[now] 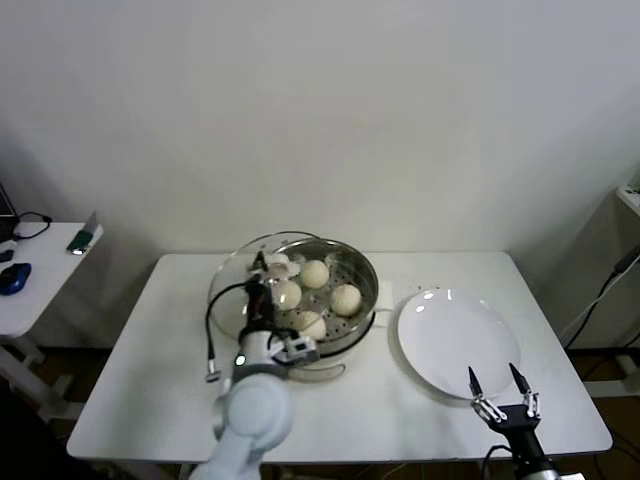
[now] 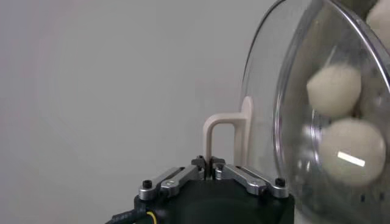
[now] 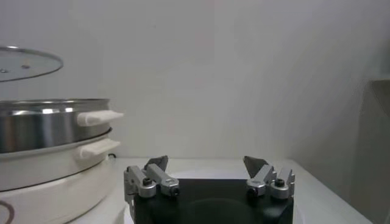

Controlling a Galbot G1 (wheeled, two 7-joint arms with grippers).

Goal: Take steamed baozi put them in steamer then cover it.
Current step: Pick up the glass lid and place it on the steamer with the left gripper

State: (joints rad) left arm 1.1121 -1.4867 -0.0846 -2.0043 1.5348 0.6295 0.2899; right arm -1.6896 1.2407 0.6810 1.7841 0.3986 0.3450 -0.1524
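Left gripper clamped on cover handle, holding it just above steamer w/ all 4 baozi already inside, so only lowering the cover's left; right gripper wide open, idle near plate.

On the white rectangular table, the round stainless-steel steamer on its cream base stands right of the fingers of the left gripper, with four round cream-white dough baozi lying inside it on the perforated floor. The round clear glass cover with a cream handle is clamped between those fingers, above the steamer's left part. The flat round white plate lies right of the steamer, just beyond the spread fingers of the right gripper at the table's near right edge.
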